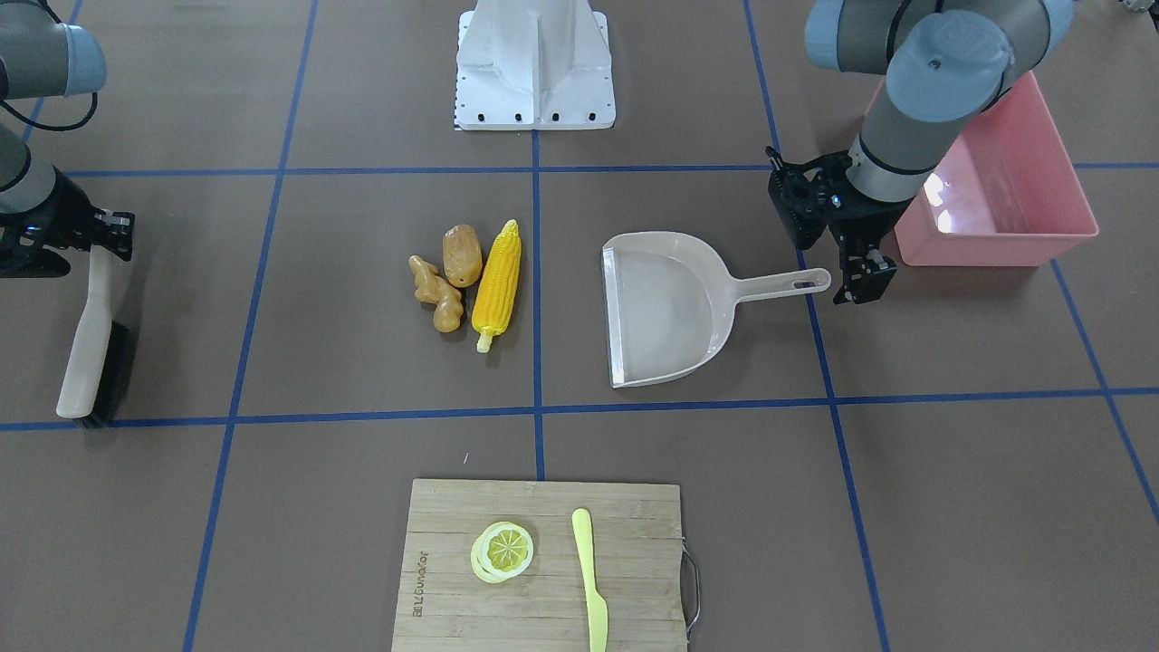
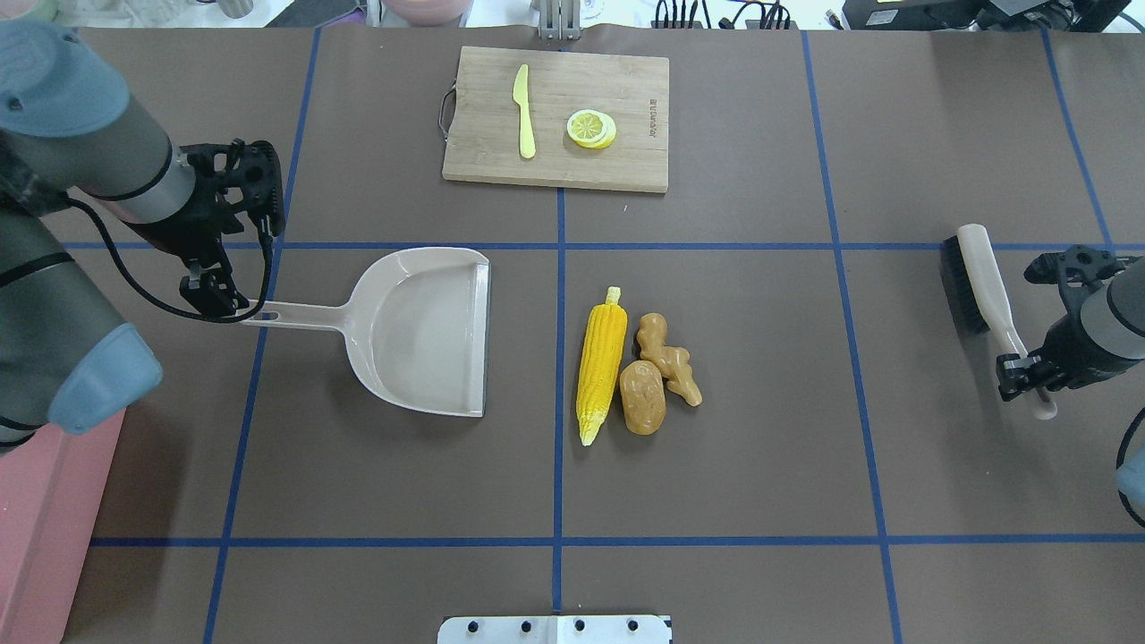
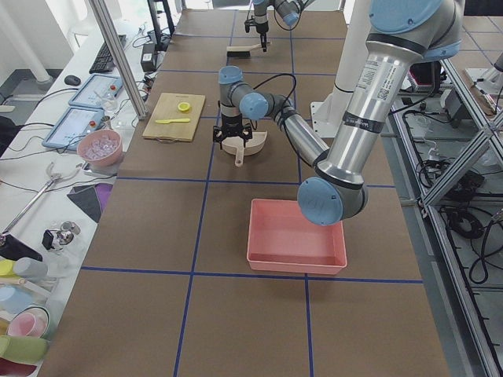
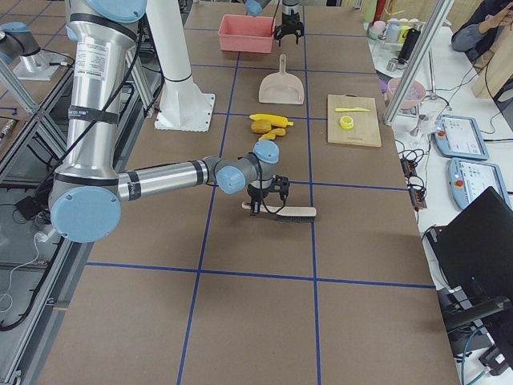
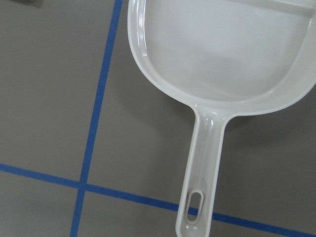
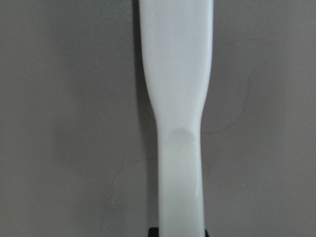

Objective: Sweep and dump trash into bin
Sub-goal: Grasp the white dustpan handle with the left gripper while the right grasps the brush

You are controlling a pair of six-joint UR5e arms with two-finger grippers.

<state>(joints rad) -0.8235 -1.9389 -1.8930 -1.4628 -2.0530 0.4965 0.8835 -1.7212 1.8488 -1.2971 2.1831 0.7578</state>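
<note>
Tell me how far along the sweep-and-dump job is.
Done: nothing swept; the yellow corn cob, brown oval potato and knobbly tan ginger root lie on the table, outside the beige plastic dustpan. In hand: right gripper grips the white-handled black-bristled brush; left gripper hangs open over the dustpan handle. Left: sweeping, then dumping into the empty pink rectangular plastic bin.

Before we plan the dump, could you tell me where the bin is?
In the front-facing view the bin sits at upper right, on the robot's left side, partly behind the left arm and just beyond the handle of the dustpan.
</note>
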